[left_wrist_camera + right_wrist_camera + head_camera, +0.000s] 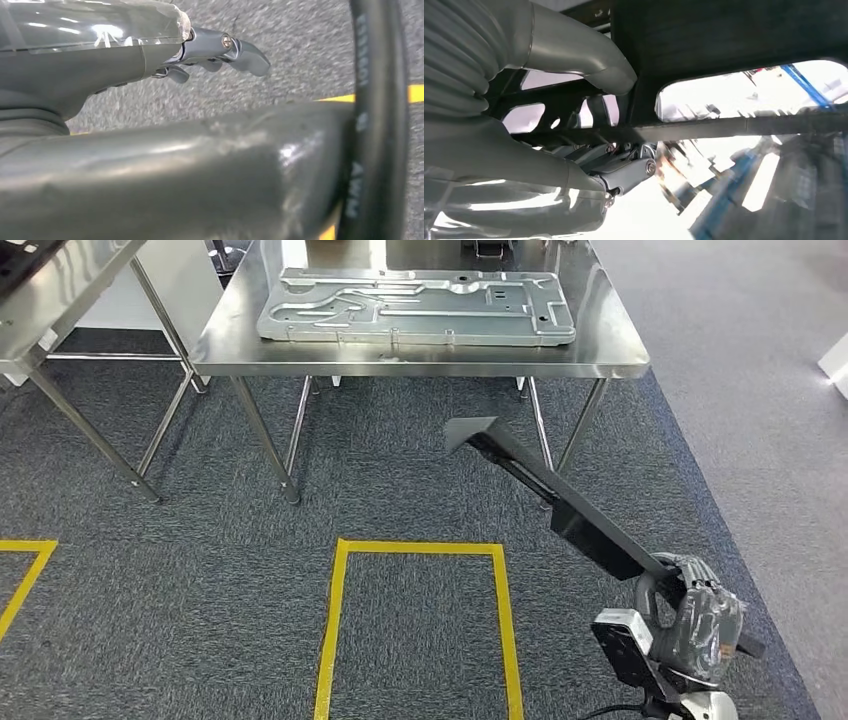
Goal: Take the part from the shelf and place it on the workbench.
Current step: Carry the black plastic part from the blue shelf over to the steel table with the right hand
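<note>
Head view: my right hand clamps long dark part, carried low over carpet, short of table. Pickup done; placing left, I judge. Left hand holds nothing, fingers apart.

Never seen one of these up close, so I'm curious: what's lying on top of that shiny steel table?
A large flat silver metal panel with stamped ridges and holes lies on the workbench. Whatever is beneath the panel is covered.

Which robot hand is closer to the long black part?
Right. The right robot hand grips the long black part at its near end. The left robot hand hangs over the carpet, holding nothing.
</note>
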Robot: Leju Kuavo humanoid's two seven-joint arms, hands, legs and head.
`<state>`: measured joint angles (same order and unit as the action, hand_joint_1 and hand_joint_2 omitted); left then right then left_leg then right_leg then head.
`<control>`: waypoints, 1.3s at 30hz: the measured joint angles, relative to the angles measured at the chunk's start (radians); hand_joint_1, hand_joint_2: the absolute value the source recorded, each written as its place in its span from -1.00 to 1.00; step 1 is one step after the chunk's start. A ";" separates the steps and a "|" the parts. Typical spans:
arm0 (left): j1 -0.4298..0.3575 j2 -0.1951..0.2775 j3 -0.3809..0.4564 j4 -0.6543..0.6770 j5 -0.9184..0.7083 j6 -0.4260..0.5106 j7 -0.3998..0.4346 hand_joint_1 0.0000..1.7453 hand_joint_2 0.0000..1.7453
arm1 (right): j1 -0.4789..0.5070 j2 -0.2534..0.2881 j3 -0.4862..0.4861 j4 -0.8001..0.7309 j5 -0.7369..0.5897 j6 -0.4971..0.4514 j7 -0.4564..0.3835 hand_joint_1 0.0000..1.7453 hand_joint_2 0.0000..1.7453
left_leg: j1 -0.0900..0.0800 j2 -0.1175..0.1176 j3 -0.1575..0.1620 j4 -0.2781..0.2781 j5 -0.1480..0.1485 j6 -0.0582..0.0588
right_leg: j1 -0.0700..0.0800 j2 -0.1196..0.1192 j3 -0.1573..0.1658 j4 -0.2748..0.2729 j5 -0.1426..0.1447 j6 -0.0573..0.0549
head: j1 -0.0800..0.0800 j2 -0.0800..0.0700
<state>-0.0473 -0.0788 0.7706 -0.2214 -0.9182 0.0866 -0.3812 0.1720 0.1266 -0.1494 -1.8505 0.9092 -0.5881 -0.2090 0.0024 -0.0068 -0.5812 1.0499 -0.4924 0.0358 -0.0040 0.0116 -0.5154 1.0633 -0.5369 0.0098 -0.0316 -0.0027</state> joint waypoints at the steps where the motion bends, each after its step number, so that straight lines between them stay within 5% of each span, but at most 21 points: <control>1: -0.003 0.000 0.000 0.000 -0.005 -0.001 0.002 -1.00 -1.00 | -0.021 -0.010 0.011 0.008 0.031 -0.002 0.016 1.00 1.00 | 0.002 0.000 0.012 -0.007 0.002 0.005 | -0.001 -0.002 -0.009 0.021 -0.006 0.005 | 0.000 0.000; 6: -0.017 0.000 0.000 0.000 -0.030 -0.010 0.013 -1.00 -1.00 | -0.116 -0.065 0.070 0.063 0.155 0.011 0.102 1.00 1.00 | 0.007 -0.002 0.041 -0.018 -0.012 0.011 | -0.014 -0.006 -0.170 0.230 -0.093 0.026 | 0.000 0.000; 8: -0.017 0.000 0.000 0.000 -0.038 -0.012 0.016 -1.00 -1.00 | -0.149 -0.090 0.088 0.096 0.190 0.025 0.127 1.00 1.00 | 0.011 -0.005 0.061 -0.018 -0.029 0.005 | -0.021 -0.008 -0.186 0.186 -0.056 0.034 | 0.000 0.000; 10: -0.018 -0.001 0.000 0.000 -0.043 -0.012 0.017 -1.00 -1.00 | -0.175 -0.109 0.102 0.123 0.207 0.030 0.139 1.00 1.00 | 0.014 -0.008 0.082 -0.017 -0.049 -0.005 | -0.025 -0.011 -0.164 0.069 0.039 0.037 | 0.000 0.000; 12: -0.023 -0.002 0.000 0.000 -0.044 -0.012 0.018 -1.00 -1.00 | -0.193 -0.122 0.112 0.142 0.212 0.032 0.143 1.00 1.00 | 0.013 -0.012 0.096 -0.022 -0.066 -0.019 | -0.022 -0.014 -0.147 0.000 0.093 0.027 | 0.000 0.000; 15: -0.027 -0.002 0.000 0.000 -0.044 -0.012 0.020 -1.00 -1.00 | -0.206 -0.131 0.122 0.159 0.216 0.032 0.146 1.00 1.00 | 0.012 -0.012 0.108 -0.009 -0.059 -0.039 | -0.021 -0.012 -0.125 -0.016 0.094 0.004 | 0.000 0.000; 18: -0.031 -0.003 -0.001 0.000 -0.045 -0.012 0.019 -1.00 -1.00 | -0.218 -0.136 0.130 0.170 0.225 0.033 0.150 1.00 1.00 | 0.014 -0.003 0.043 0.118 -0.067 -0.046 | -0.019 -0.013 -0.090 -0.027 0.076 -0.018 | 0.000 0.000; 20: -0.030 -0.003 -0.001 0.000 -0.047 -0.013 0.020 -1.00 -1.00 | -0.228 -0.142 0.137 0.179 0.244 0.038 0.160 1.00 1.00 | 0.014 -0.001 -0.039 0.221 -0.121 -0.047 | -0.015 -0.012 -0.073 -0.027 0.060 -0.025 | 0.000 0.000; 22: -0.027 -0.002 -0.001 0.000 -0.052 -0.014 0.022 -1.00 -1.00 | -0.240 -0.151 0.144 0.192 0.267 0.051 0.174 1.00 1.00 | 0.014 -0.001 -0.092 0.242 -0.158 -0.046 | -0.011 -0.009 -0.052 -0.027 0.041 -0.027 | 0.000 0.000; 23: -0.027 -0.002 -0.001 0.000 -0.055 -0.014 0.023 -1.00 -1.00 | -0.250 -0.157 0.148 0.200 0.277 0.059 0.181 1.00 1.00 | 0.013 -0.001 -0.099 0.211 -0.143 -0.042 | -0.009 -0.008 -0.039 -0.027 0.032 -0.027 | 0.000 0.000; 26: -0.027 0.000 -0.001 0.000 -0.065 -0.016 0.027 -1.00 -1.00 | -0.294 -0.173 0.161 0.233 0.305 0.083 0.201 1.00 1.00 | 0.001 -0.001 -0.081 0.056 0.002 -0.018 | -0.003 -0.005 -0.007 -0.028 0.004 -0.022 | 0.000 0.000; 28: -0.027 0.002 -0.001 0.000 -0.068 -0.018 0.029 -1.00 -1.00 | -0.324 -0.185 0.168 0.255 0.321 0.099 0.212 1.00 1.00 | -0.007 -0.002 -0.071 0.017 0.046 -0.008 | -0.003 0.000 0.004 -0.026 -0.007 -0.009 | 0.000 0.000; 32: -0.038 0.001 -0.001 0.000 -0.079 -0.023 0.030 -1.00 -1.00 | -0.394 -0.214 0.189 0.292 0.365 0.133 0.231 1.00 1.00 | -0.003 -0.003 -0.030 -0.009 0.045 0.011 | -0.006 -0.002 -0.014 0.045 -0.002 0.014 | 0.000 0.000; 36: -0.104 -0.065 -0.013 -0.003 -0.089 0.034 0.124 -1.00 -1.00 | -0.478 -0.210 0.235 0.349 0.468 0.197 0.284 1.00 1.00 | -0.001 -0.008 -0.004 -0.014 0.027 0.018 | -0.014 -0.007 -0.165 0.229 -0.079 0.027 | 0.000 0.000; 38: -0.186 -0.139 -0.042 -0.003 -0.053 0.106 0.236 -1.00 -1.00 | -0.528 -0.187 0.282 0.399 0.532 0.212 0.328 1.00 1.00 | 0.000 -0.020 0.012 -0.014 0.013 0.015 | -0.018 -0.008 -0.206 0.210 -0.076 0.035 | 0.000 0.000; 39: -0.223 -0.170 -0.064 -0.001 -0.019 0.129 0.270 -1.00 -1.00 | -0.553 -0.176 0.311 0.424 0.549 0.213 0.342 1.00 1.00 | 0.001 -0.024 0.025 -0.014 0.003 0.012 | -0.019 -0.009 -0.204 0.159 -0.038 0.038 | 0.000 0.000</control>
<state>-0.2707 -0.2491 0.7062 -0.2221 -0.9372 0.2153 -0.1113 -0.3808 -0.0492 0.1618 -1.4264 1.4584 -0.3753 0.1332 0.0039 -0.0306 -0.5562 1.0359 -0.4896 0.0473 -0.0228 0.0029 -0.7195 1.2226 -0.5744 0.0479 -0.0318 -0.0027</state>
